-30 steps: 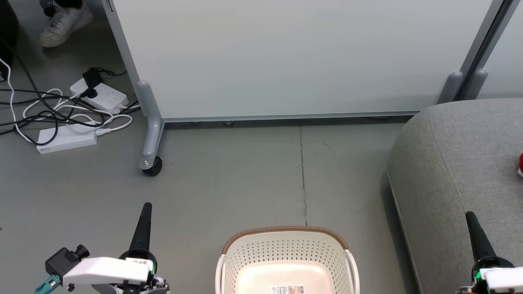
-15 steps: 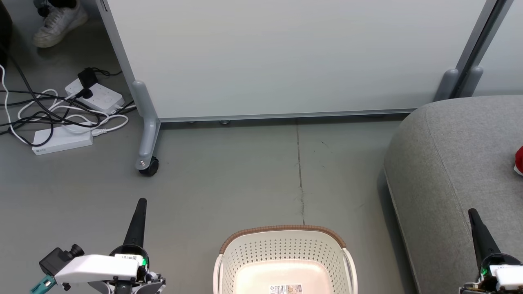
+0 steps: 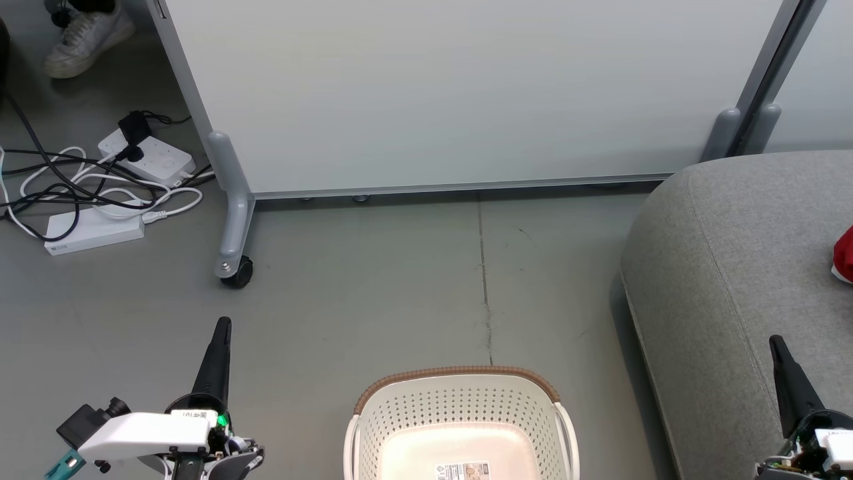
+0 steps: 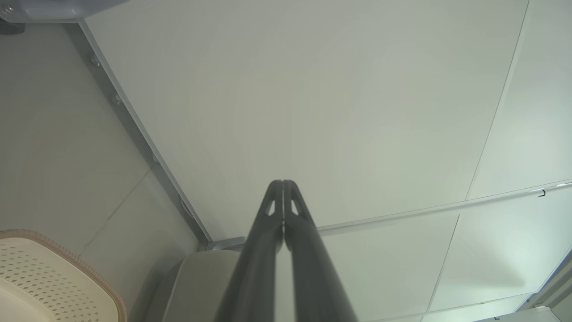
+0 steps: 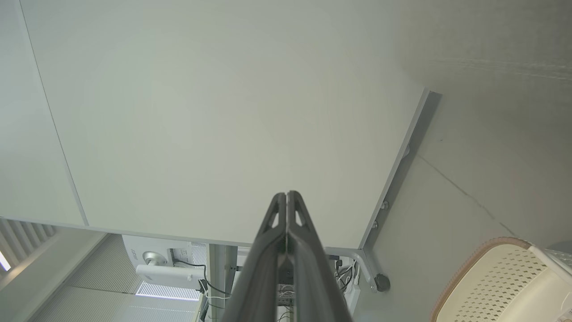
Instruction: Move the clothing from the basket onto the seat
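Observation:
The cream basket (image 3: 456, 372) with a brown rim stands on the floor at the bottom centre; its bare bottom with a label shows. The grey seat (image 3: 733, 267) is on the right, with a bit of red clothing (image 3: 845, 257) on it at the frame edge. My left gripper (image 3: 223, 327) is shut over the floor left of the basket. My right gripper (image 3: 776, 343) is shut over the seat's near part. In the left wrist view the left gripper (image 4: 283, 185) holds nothing, with the basket (image 4: 53, 273) at lower left. The right gripper (image 5: 286, 195) holds nothing, with the basket (image 5: 496, 281) at lower right.
A pale panel (image 3: 466, 93) on wheels stands across the back, its caster (image 3: 234, 272) on the floor ahead of my left gripper. Power strips and tangled cables (image 3: 100, 193) lie at the far left. A person's shoe (image 3: 83, 30) is at the top left.
The whole head view has shifted a little, so the camera has moved. Both grippers stay shut and nothing on the floor has changed place.

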`<state>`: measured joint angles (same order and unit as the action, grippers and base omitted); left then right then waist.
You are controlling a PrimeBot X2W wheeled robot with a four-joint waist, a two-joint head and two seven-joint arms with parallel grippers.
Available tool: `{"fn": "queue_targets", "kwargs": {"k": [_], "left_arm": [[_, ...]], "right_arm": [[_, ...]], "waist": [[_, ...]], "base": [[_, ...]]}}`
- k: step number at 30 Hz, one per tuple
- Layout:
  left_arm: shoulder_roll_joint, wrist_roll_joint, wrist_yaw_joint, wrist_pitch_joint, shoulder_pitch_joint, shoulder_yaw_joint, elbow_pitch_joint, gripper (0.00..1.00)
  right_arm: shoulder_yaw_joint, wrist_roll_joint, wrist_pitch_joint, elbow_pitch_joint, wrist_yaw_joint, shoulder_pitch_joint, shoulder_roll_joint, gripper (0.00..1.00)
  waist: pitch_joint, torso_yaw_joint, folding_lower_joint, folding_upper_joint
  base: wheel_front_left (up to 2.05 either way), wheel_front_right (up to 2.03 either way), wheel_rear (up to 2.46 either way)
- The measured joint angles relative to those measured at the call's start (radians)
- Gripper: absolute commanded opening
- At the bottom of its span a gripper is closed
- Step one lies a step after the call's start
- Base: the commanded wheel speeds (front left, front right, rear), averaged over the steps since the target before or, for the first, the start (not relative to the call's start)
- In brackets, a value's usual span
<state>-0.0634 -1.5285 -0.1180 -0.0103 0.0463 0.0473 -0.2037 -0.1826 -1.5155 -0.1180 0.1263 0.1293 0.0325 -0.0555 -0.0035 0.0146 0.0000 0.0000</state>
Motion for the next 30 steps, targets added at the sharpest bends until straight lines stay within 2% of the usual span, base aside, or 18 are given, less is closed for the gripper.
{"fn": "queue_targets", "kwargs": {"k": [16,30], "left_arm": [[0.001,-0.098,-0.009,-0.026,0.004,-0.021,0.007,0.00],[0.003,-0.109,-0.010,-0.033,0.008,-0.027,0.008,0.00]], "right_arm": [[-0.015,-0.107,-0.033,-0.005,0.000,-0.003,-0.001,0.00],[-0.020,-0.121,-0.037,-0.005,0.000,-0.004,-0.001,0.00]], "waist": [[0.005,-0.013,0.0000,0.0000],[0.005,-0.015,0.0000,0.0000]], "base": [[0.00,0.00,0.00],[0.00,0.00,0.00]]}}
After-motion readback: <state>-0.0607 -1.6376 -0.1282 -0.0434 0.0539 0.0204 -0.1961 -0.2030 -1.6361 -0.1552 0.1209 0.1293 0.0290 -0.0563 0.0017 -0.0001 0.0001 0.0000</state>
